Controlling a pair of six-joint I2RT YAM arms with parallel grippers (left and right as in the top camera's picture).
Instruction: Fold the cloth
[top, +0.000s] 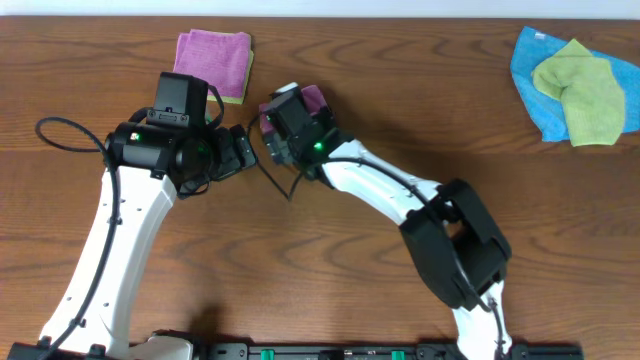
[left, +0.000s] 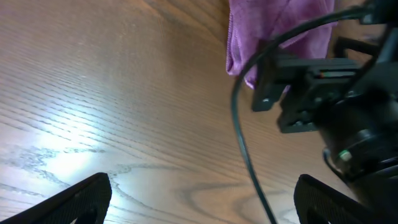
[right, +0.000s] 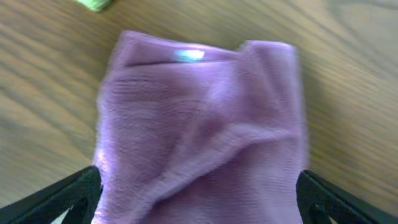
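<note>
Now, the right end effector (right: 199, 202) hangs spread over the cloth (right: 199, 118), the left end effector (left: 199, 199) spread nearby.

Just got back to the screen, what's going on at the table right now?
The right gripper hangs open directly over the purple cloth, which lies loosely folded and rumpled on the table, not gripped. The left gripper is open and empty just beside it.
</note>
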